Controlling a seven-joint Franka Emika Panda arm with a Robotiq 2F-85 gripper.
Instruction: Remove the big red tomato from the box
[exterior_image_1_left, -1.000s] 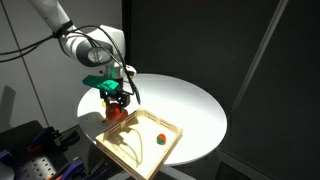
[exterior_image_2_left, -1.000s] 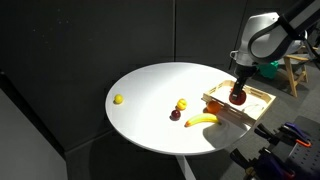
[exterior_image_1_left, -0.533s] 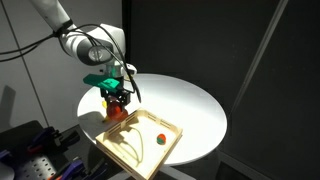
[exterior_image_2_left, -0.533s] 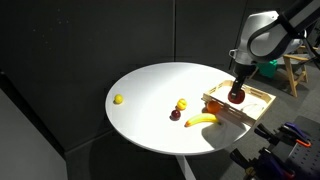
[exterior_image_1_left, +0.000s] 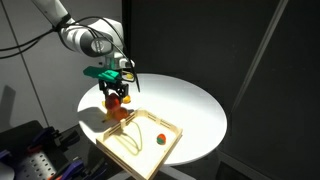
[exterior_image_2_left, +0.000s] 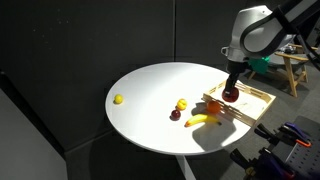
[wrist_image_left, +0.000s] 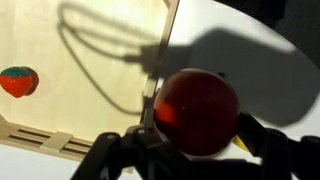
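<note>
My gripper (exterior_image_1_left: 117, 97) is shut on the big red tomato (exterior_image_1_left: 117, 100), a glossy red ball, and holds it in the air above the box's rim. It also shows in an exterior view (exterior_image_2_left: 231, 95) and fills the wrist view (wrist_image_left: 197, 110) between the dark fingers (wrist_image_left: 190, 150). The box (exterior_image_1_left: 122, 148) is a shallow light-wood tray on the white round table; it shows in both exterior views (exterior_image_2_left: 255, 97) and in the wrist view (wrist_image_left: 60, 100). A small red-and-green piece (exterior_image_1_left: 159, 139) lies inside the box, also seen in the wrist view (wrist_image_left: 18, 81).
The white round table (exterior_image_2_left: 150, 100) holds a banana (exterior_image_2_left: 202, 120), a small dark fruit (exterior_image_2_left: 175, 114), a yellow fruit (exterior_image_2_left: 182, 103) and a small yellow fruit (exterior_image_2_left: 118, 99) at its far side. The box sits at the table's edge.
The gripper has risen with the big red tomato in it, lifting it a little higher and shifting slightly toward the box's rim and the table.
</note>
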